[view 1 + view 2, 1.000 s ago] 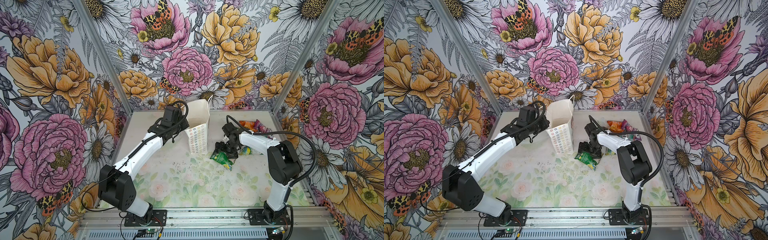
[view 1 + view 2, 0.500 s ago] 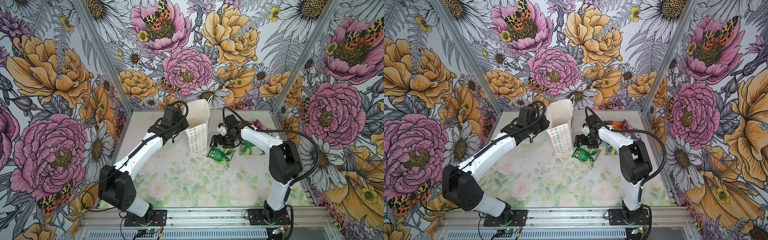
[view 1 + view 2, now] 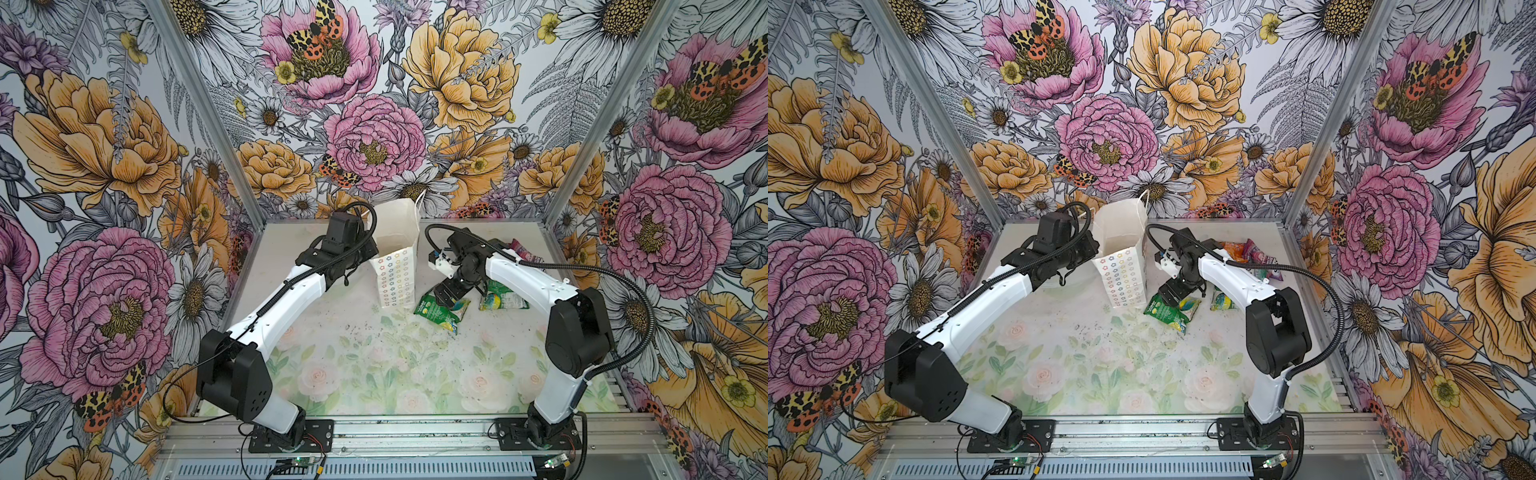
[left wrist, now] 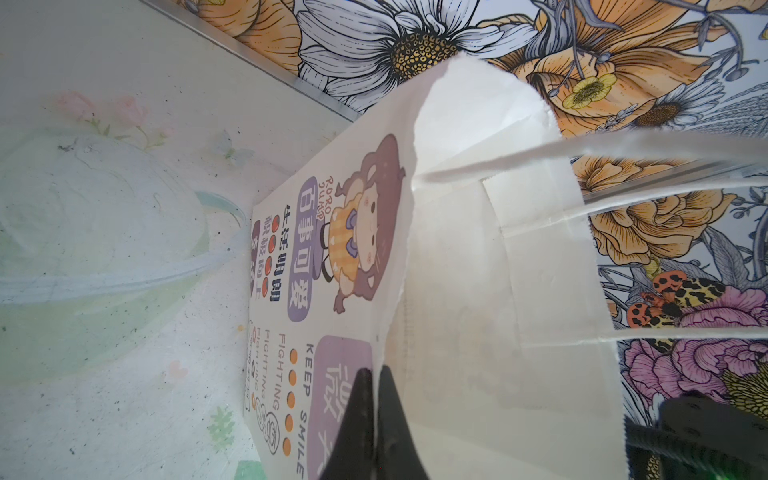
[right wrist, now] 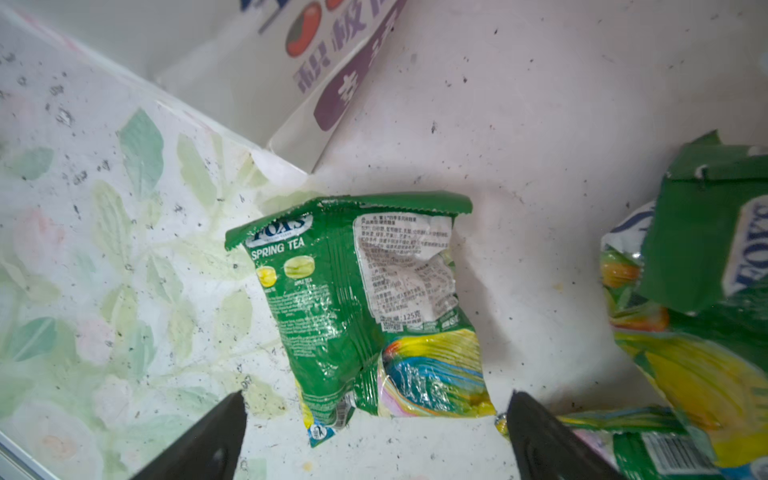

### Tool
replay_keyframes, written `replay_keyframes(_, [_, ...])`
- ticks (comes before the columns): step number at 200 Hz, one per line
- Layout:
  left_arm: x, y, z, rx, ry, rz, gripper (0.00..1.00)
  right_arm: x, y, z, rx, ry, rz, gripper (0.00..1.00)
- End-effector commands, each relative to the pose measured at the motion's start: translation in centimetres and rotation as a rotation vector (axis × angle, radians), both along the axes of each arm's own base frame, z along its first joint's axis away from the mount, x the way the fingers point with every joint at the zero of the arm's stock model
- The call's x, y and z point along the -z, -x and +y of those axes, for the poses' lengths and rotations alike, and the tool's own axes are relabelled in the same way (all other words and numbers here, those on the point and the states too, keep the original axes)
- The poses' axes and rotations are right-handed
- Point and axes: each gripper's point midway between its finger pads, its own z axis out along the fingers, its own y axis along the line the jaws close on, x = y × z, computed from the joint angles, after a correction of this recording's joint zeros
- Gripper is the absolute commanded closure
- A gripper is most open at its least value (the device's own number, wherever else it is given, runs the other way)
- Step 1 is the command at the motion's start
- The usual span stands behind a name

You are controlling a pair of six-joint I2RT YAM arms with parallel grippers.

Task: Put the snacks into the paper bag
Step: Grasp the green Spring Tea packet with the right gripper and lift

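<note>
Left claw point(image 4: 376, 399) pinches the paper bag point(image 3: 397, 270) rim, by the back edge of the bench point(image 3: 374, 374). Right claw point(image 5: 376, 399) has moved over the green packet point(image 5: 353, 291) beside the bag, wide open and empty. A grab looks next.

Your paper bag point(image 3: 397, 266) stands upright toward the back of the table point(image 3: 374, 374), about mid-width. Your left gripper point(image 4: 374, 376) is at the bag's left side, up at the mouth, with the rim between its jaws. Just right of the bag's base, the Spring Tea packet point(image 3: 440, 311) lies flat on the table. Your right gripper point(image 5: 376, 397) hangs over it, a jaw to each side of its near end. Further right, under your right arm, a second Fox's packet point(image 3: 503, 297) lies near the first. Behind both, toward the back right corner, more packets point(image 3: 1239, 251) sit together.
</note>
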Motion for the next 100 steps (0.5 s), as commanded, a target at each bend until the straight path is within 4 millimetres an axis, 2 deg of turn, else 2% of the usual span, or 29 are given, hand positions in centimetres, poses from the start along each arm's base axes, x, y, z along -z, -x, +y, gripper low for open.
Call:
replay_keyframes(1, [-1.2,-0.4,-0.5,0.027,0.007,-0.034,1.0,2.5,0.9,0.4,-0.109,0.055,0.043,0.01])
replay_keyframes(36, [-1.1,-0.4,-0.6,0.031,0.008,-0.033,1.0,3.9,1.0,1.6,-0.141,0.055,0.067,0.02])
replay_keyframes(100, [-0.9,-0.3,-0.7,0.035,0.005,-0.028,1.0,6.9,0.5,0.4,-0.1,0.163,0.073,0.03])
